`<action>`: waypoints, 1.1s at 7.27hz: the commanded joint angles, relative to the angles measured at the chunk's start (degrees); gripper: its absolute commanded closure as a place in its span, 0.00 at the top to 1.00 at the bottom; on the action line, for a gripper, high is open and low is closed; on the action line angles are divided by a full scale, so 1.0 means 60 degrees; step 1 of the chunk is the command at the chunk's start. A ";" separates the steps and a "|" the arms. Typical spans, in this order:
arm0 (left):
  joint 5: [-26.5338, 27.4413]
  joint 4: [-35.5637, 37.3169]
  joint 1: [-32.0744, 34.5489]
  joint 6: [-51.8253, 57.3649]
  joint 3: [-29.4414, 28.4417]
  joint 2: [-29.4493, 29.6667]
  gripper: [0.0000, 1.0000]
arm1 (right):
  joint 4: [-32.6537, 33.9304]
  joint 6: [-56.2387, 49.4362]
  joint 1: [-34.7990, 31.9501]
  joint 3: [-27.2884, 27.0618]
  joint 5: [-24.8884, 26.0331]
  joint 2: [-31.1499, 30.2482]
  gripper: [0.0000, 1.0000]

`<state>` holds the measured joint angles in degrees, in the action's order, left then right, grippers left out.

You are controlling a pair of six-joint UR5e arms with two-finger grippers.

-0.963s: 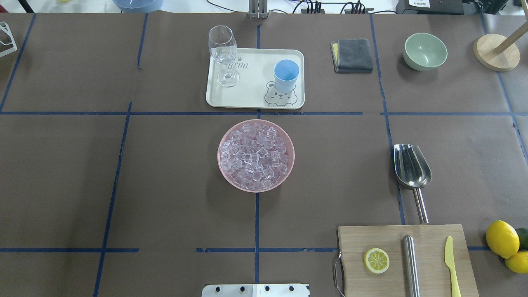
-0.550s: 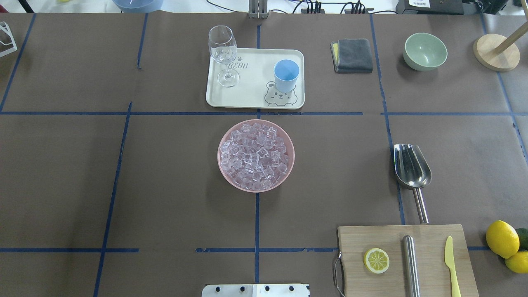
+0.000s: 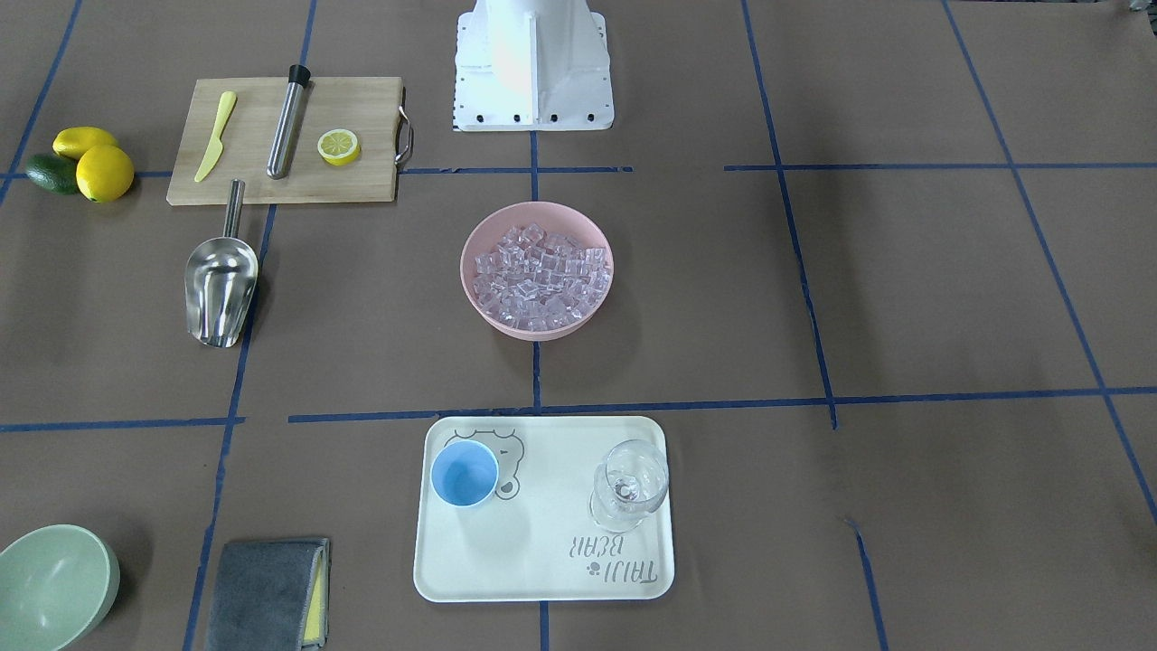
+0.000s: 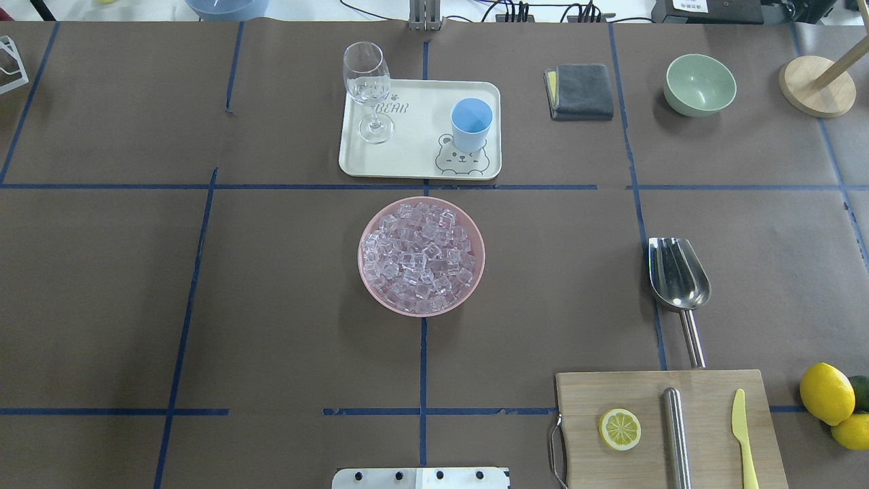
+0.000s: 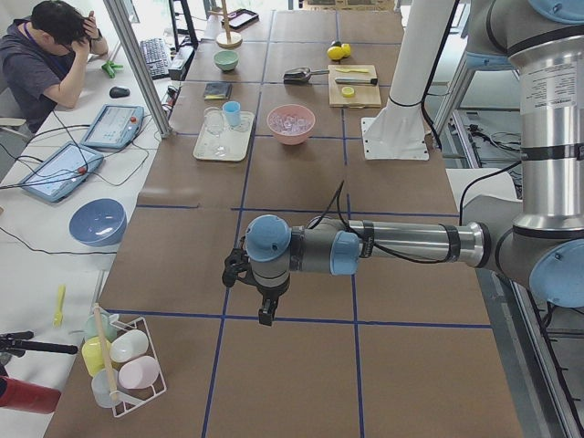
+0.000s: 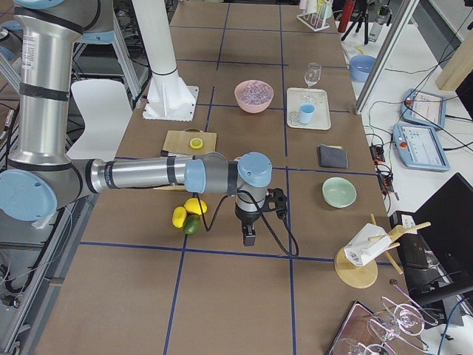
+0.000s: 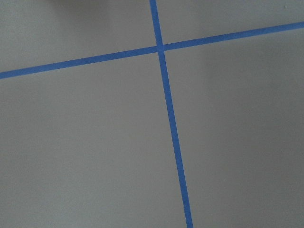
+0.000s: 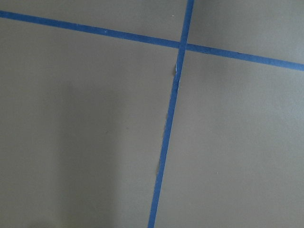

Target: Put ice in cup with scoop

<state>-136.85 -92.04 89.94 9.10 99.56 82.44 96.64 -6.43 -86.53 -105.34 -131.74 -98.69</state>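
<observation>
The ice (image 4: 419,257) is a heap of clear cubes in a pink bowl (image 4: 362,272) at the table's middle. The light-blue cup (image 4: 471,124) stands upright on a white tray (image 4: 414,153) beyond the bowl; it also shows in the front view (image 3: 464,474). The steel scoop (image 4: 677,275) lies on the table at the right, handle toward the robot. My left gripper (image 5: 264,315) hangs over bare table far to the left, and my right gripper (image 6: 249,238) far to the right. Both show only in the side views, so I cannot tell their state.
A clear stemmed glass (image 4: 367,88) stands on the tray's left. A cutting board (image 4: 638,394) with a lemon slice, steel cylinder and yellow knife lies just in front of the scoop's handle. Lemons (image 4: 826,394), a green bowl (image 4: 700,85), a grey cloth (image 4: 580,91) and a wooden stand (image 4: 817,85) are at the right.
</observation>
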 commanded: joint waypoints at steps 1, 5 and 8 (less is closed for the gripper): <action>-0.0029 -0.0159 0.0009 -0.0037 0.0033 0.0262 1.00 | 0.0020 0.0061 0.0051 0.0067 0.0013 0.0042 1.00; -0.1157 -0.0626 -0.0005 -0.0052 -0.0024 0.0833 1.00 | -0.0009 0.0061 -0.0066 0.0010 0.0014 0.0115 1.00; -0.0807 -0.2436 -0.0325 -0.0870 0.0090 0.0879 1.00 | -0.0009 0.0530 0.0137 -0.0416 -0.0118 0.0348 1.00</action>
<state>-142.75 -101.80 89.39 6.22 99.47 87.70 96.62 -4.07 -86.54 -107.47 -132.03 -97.25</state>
